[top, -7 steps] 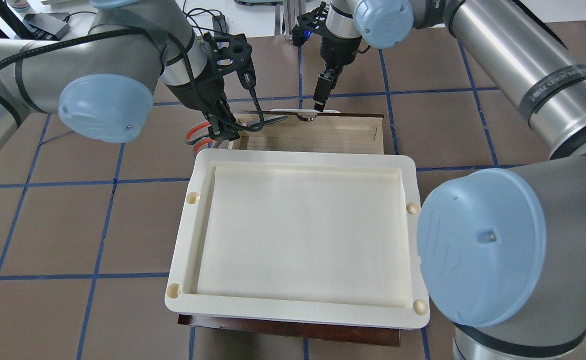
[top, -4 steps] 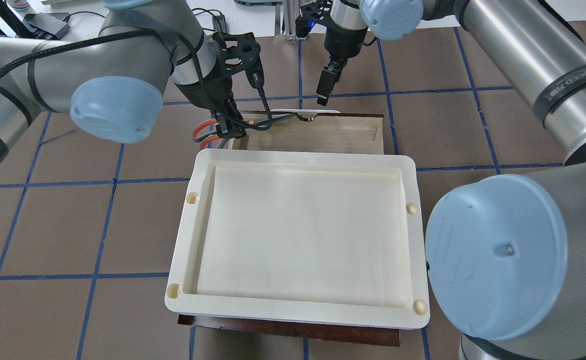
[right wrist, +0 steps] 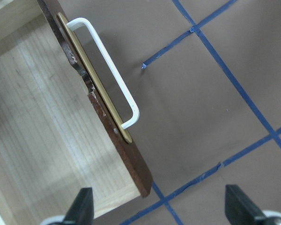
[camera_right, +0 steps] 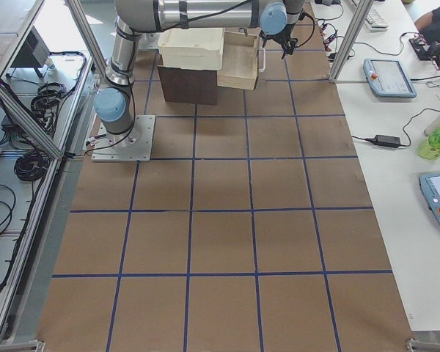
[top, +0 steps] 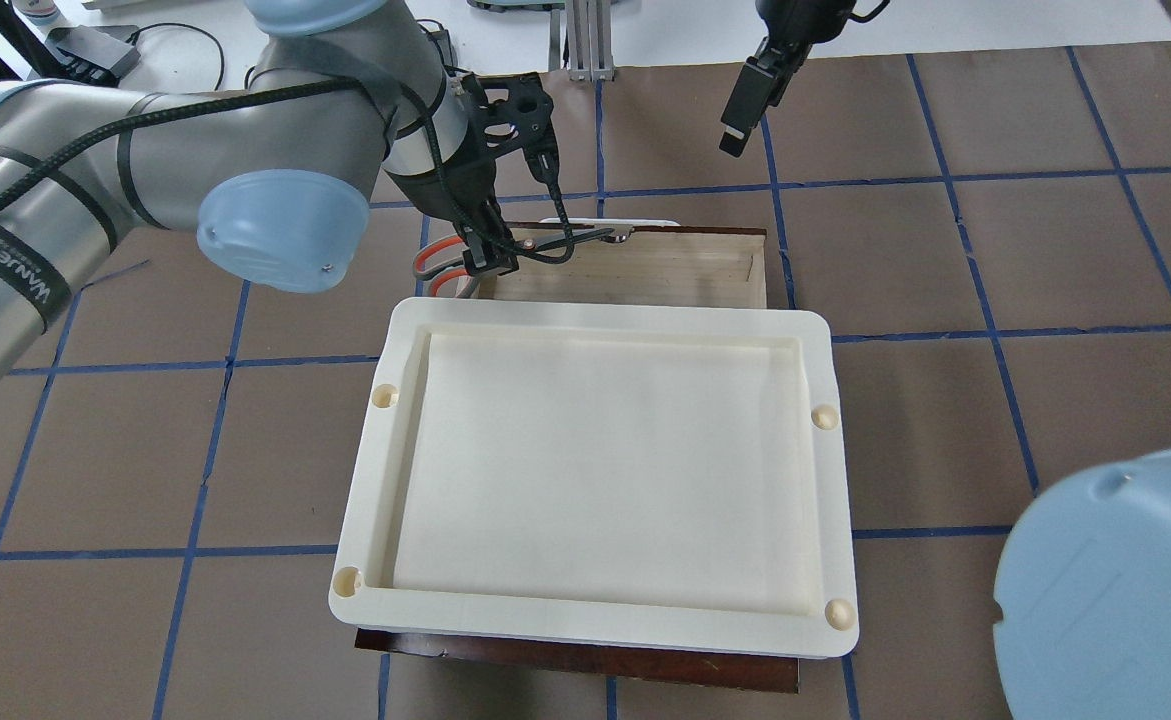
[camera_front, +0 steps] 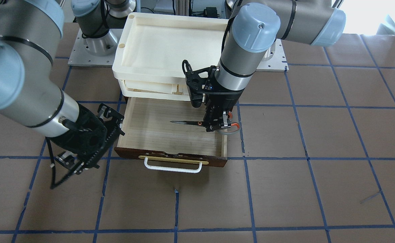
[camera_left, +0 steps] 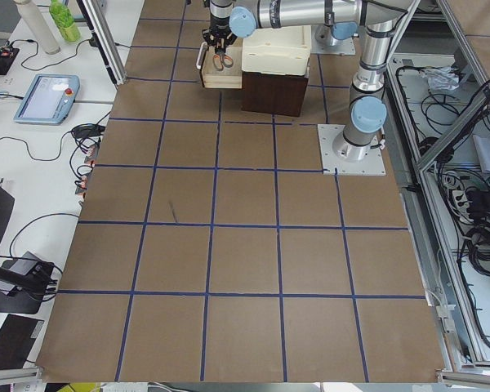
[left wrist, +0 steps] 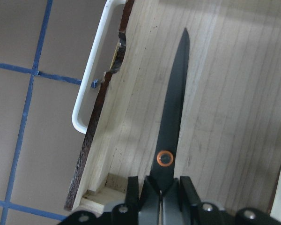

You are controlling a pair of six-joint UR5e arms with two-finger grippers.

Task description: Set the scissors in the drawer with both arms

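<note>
The drawer (camera_front: 163, 135) stands pulled open, with a pale wood inside, a brass plate and a white bar handle (camera_front: 172, 167). My left gripper (camera_front: 216, 125) is shut on the scissors (camera_front: 185, 122) near the pivot. It holds them level over the drawer's side, blades pointing across the inside, orange-lined loops (top: 432, 262) outside the wall. The left wrist view shows the dark blades (left wrist: 174, 105) above the drawer floor (left wrist: 234, 93), between my left gripper's fingers (left wrist: 160, 200). My right gripper (right wrist: 159, 211) is open and empty, off the handle (right wrist: 113, 70), beyond the drawer's front (top: 740, 120).
A cream plastic tray (top: 365, 470) sits on the dark brown cabinet (top: 575, 662) behind the drawer, with a second tray (camera_front: 130, 89) under it. Brown table mats with blue tape lines lie all around. The right arm's elbow cap (top: 1115, 590) fills the overhead view's lower right corner.
My right gripper has risen and drawn further away from the drawer's front. My left gripper has carried the scissors sideways, further over the open drawer.
</note>
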